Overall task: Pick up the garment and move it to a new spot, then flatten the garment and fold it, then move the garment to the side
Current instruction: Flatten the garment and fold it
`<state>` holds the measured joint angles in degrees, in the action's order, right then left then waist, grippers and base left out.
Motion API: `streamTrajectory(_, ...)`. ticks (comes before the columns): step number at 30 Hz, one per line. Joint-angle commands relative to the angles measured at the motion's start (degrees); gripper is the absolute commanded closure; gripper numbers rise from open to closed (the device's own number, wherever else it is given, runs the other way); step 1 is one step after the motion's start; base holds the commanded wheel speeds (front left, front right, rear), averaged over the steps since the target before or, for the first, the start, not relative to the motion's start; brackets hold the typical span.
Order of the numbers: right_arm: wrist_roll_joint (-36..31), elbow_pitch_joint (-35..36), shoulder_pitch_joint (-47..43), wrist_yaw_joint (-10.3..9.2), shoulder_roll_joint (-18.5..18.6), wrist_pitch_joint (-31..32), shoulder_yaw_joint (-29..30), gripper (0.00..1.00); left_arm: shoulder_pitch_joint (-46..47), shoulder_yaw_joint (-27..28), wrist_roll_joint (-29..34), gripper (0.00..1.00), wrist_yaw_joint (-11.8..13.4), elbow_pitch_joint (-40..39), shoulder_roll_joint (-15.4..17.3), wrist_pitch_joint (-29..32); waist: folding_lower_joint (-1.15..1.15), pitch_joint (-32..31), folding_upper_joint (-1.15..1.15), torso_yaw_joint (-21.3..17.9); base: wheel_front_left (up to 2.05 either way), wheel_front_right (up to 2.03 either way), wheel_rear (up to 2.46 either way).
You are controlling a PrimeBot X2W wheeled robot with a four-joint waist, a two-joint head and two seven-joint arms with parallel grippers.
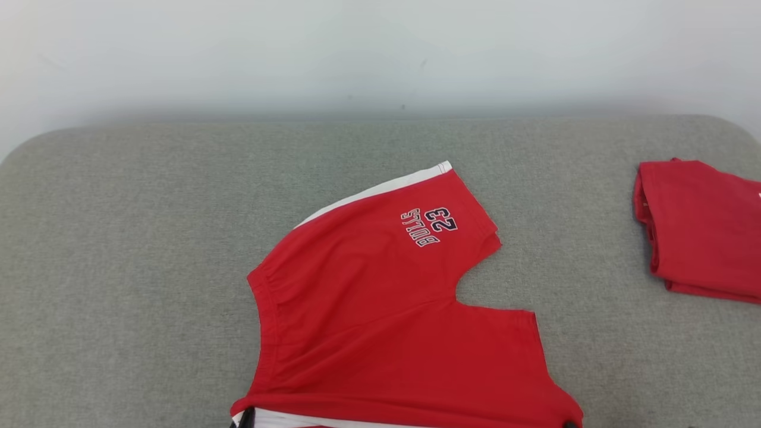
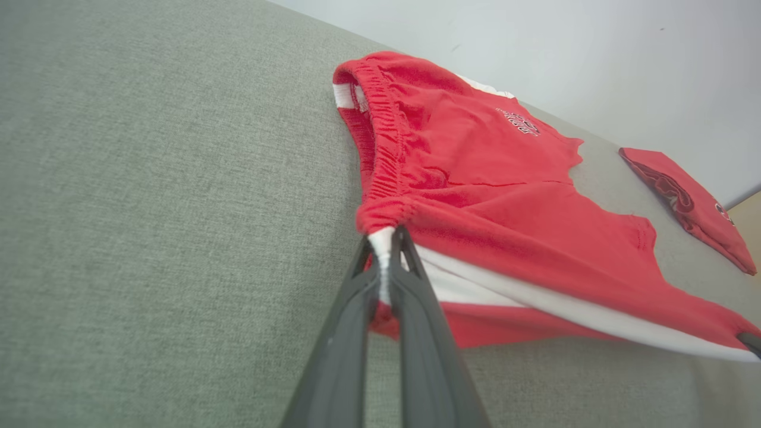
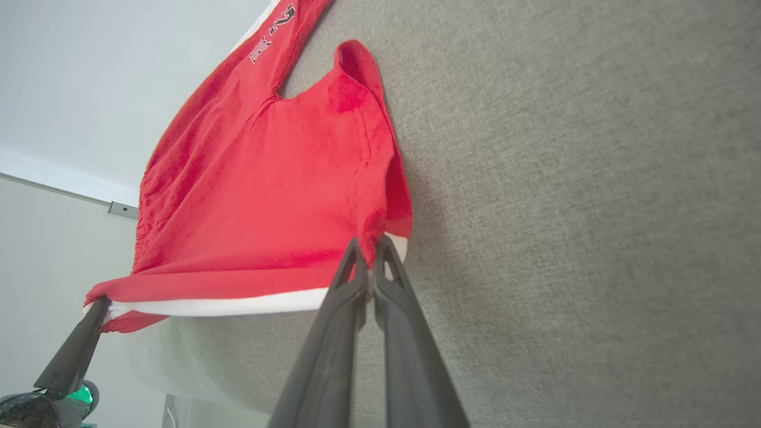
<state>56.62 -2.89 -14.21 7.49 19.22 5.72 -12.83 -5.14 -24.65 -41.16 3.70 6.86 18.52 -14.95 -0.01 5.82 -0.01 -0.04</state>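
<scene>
Gripping the near edge of the red shorts (image 1: 368, 309), the left hand (image 2: 386, 249) is clenched on the waistband corner where the white stripe (image 2: 475, 291) ends, and the right hand (image 3: 370, 261) is clenched on the hem corner of the nearer leg. That edge is pulled into a straight line between them. In the wrist views it sits slightly off the grey worktop (image 1: 119, 238), with a shadow under it. The rest of the shorts lies on the worktop, about the middle of its width, on the near side. The farther leg, with its number and lettering (image 1: 429, 227), points away and to the right, and a second white stripe runs along its far side. The gathered waistband forms the left edge. To the left the worktop is bare out to its rounded far corner. A wide bare strip lies between the shorts and the back edge, which meets a pale wall (image 1: 357, 53). On the right a folded red garment (image 1: 695, 232) lies well apart from the shorts and runs out of the head view's right edge, with bare cloth between the two.
</scene>
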Motion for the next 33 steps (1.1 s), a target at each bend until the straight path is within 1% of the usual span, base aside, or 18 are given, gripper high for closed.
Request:
streamTrajectory(1,-1.2,1.5,-0.6,0.0,-1.0,0.7,1.7,1.0,-0.6,1.4,1.1,1.0,-0.3,0.0,-0.2,-0.2,0.01,-0.6,0.01,0.7,0.0,0.0,0.0)
streamTrajectory(4,-3.4,4.8,0.3,0.0,-2.8,2.2,3.9,1.0,0.2,2.1,2.9,1.0,-1.2,-0.9,-1.4,-0.2,0.01,-0.7,0.01,1.0,0.0,0.0,0.0)
streamTrajectory(5,-3.4,4.8,0.3,0.0,-2.8,2.2,3.9,1.0,0.2,2.1,2.9,1.0,-1.2,-0.9,-1.4,-0.2,0.01,-0.7,0.01,1.0,0.0,0.0,0.0)
streamTrajectory(8,-5.8,7.7,3.7,0.01,-4.0,3.6,5.4,1.0,2.0,2.9,4.8,1.0,-2.3,-1.8,-2.3,-0.2,0.01,-0.4,0.01,1.2,0.0,0.0,0.0)
streamTrajectory(11,-7.8,8.5,8.9,0.01,-4.1,5.9,6.1,1.0,4.6,3.6,5.7,1.0,-3.3,-2.1,-2.7,-0.2,0.01,0.2,0.01,1.3,0.0,0.0,0.0)
streamTrajectory(14,-9.5,6.5,16.3,0.01,-3.7,7.6,7.3,1.0,9.1,3.5,6.3,1.0,-4.4,-1.2,-2.7,0.2,0.01,1.1,0.01,2.1,0.0,0.0,0.0)
streamTrajectory(16,-10.4,3.8,21.4,0.01,-3.5,8.9,7.6,1.0,12.7,4.3,4.6,1.0,-5.2,0.3,-3.7,0.4,0.01,2.1,0.01,2.9,0.0,0.0,0.0)
streamTrajectory(19,-11.5,-1.4,29.7,0.02,-3.5,10.5,6.9,1.0,18.6,4.8,3.7,1.0,-6.3,4.3,-4.6,0.6,0.01,3.8,0.01,3.8,0.0,0.0,0.0)
streamTrajectory(22,-12.6,-8.4,38.3,0.01,-3.3,10.9,6.2,1.0,24.9,4.2,4.8,1.0,-7.6,9.7,-4.9,0.8,0.01,5.8,0.01,4.6,0.0,0.0,0.0)
streamTrajectory(27,-14.8,-21.3,51.8,0.02,-4.1,10.1,4.6,1.0,33.4,3.1,4.2,1.0,-9.3,18.2,-7.0,0.5,0.01,9.4,0.01,6.3,0.0,0.0,0.0)
streamTrajectory(31,-16.5,-31.3,59.8,0.01,-4.9,8.4,2.6,1.0,38.6,2.0,4.2,1.0,-10.3,24.2,-8.5,0.2,0.01,11.8,0.01,7.5,0.0,0.0,0.0)
streamTrajectory(33,-17.2,-36.2,63.0,0.02,-5.2,6.5,2.4,1.0,40.5,1.6,4.1,1.0,-10.8,26.9,-9.2,0.0,0.01,12.6,0.01,8.2,0.0,0.0,0.0)
